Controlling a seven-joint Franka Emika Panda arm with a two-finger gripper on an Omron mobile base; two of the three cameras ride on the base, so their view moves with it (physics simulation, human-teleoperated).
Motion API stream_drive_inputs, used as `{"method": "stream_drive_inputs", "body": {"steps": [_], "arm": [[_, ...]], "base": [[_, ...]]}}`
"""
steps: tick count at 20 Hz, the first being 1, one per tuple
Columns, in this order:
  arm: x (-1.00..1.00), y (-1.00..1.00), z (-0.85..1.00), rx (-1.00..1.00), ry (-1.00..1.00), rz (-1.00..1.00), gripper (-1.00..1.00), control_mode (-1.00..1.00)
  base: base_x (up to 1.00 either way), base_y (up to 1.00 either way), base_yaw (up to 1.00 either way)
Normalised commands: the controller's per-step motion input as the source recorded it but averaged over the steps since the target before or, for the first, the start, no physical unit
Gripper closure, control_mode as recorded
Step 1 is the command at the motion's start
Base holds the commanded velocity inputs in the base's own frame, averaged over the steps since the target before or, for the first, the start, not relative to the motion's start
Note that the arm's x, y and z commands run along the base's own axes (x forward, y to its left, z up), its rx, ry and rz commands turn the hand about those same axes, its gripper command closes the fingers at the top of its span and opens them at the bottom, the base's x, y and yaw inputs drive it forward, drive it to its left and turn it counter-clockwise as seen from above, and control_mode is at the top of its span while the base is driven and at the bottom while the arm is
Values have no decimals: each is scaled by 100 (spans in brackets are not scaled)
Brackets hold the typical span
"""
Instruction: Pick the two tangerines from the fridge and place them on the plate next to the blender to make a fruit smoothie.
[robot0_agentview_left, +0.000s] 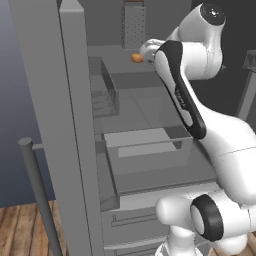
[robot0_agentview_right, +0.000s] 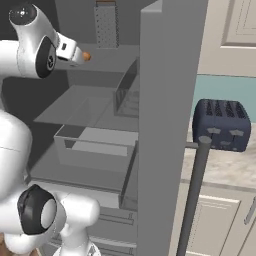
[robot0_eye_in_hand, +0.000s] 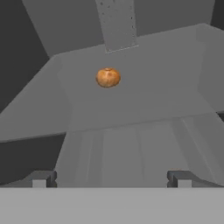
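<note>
Orange tangerine (robot0_eye_in_hand: 108, 77) is sitting on an upper shelf inside the open grey fridge (robot0_agentview_left: 75, 125); gripper (robot0_eye_in_hand: 111, 178) is hovering short of it, fingers spread wide, holding nothing.

dark toaster (robot0_agentview_right: 221, 124), beige cupboards (robot0_agentview_right: 225, 220), wooden floor (robot0_agentview_left: 25, 230)

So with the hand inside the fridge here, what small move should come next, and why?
Probably ease the gripper forward toward the tangerine. In the hand view the fruit sits on the fridge shelf well ahead of the fingertips, roughly centred between them, and the jaws stand wide open with nothing held, so closing now would catch nothing.
</note>
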Motion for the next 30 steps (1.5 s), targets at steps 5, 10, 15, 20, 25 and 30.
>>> {"method": "stream_drive_inputs", "body": {"steps": [5,10,15,20,25,30], "arm": [[96,4,-11,0,0,0,-100,-100],[91,15,-29,-5,0,0,-100,-100],[88,7,-13,-1,0,1,-100,-100],[72,0,-12,-5,0,3,-100,-100],[61,0,-13,-9,0,2,-100,-100],[49,6,-9,-13,2,0,-100,-100]], "base": [[0,0,0],[0,0,0],[0,0,0],[0,0,0],[0,0,0],[0,0,0]]}}
